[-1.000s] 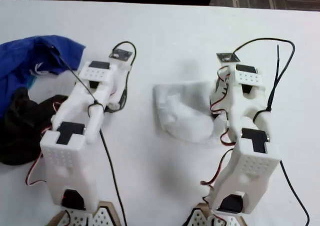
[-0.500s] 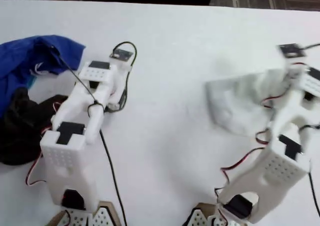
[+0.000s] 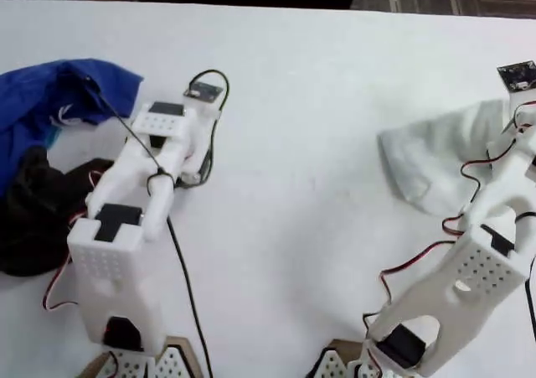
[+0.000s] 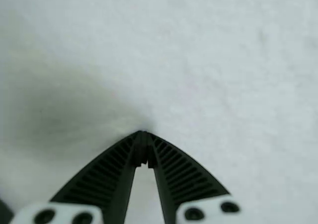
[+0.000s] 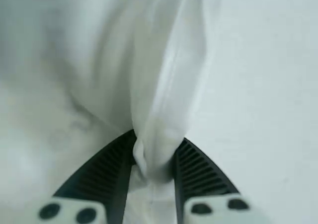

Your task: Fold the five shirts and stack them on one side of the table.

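white shirt [image 5: 164, 80], fold pinched between right jaws

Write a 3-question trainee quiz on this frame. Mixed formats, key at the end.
1. True or false: the right gripper is shut on the crumpled white cloth shirt.
2. Pick one. The left gripper is: A) shut, holding nothing, over the bare white table; B) shut on cloth; C) wide open.
3. Short answer: in the high view, nearer which arm do the crumpled blue fabric shirt and the bunched black cloth heap lie?

Key: 1 true; 2 A; 3 the left arm.
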Available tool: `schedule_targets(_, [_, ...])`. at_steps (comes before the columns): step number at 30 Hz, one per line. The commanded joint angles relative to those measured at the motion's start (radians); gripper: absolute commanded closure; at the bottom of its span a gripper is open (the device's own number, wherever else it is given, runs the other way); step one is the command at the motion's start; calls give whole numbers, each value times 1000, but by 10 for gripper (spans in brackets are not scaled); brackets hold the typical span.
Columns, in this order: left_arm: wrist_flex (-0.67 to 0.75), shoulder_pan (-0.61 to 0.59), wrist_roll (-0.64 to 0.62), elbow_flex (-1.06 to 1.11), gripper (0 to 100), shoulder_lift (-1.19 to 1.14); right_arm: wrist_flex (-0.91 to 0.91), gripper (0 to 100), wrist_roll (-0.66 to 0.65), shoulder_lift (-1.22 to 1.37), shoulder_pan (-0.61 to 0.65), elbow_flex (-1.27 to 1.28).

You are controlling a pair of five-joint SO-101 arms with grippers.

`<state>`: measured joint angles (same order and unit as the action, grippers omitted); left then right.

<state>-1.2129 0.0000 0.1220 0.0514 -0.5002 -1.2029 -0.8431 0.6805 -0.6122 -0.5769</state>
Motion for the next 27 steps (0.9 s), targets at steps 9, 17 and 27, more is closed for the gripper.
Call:
schedule_targets(9, [37, -2, 9, 1, 975, 3, -77, 976, -6, 156, -30, -299])
schedule_targets(17, [37, -2, 9, 1, 975, 3, -170, 974, 2, 168, -30, -336])
schedule_targets(27, [38, 0, 8, -1, 975, 3, -193, 724, 133, 128, -48, -391])
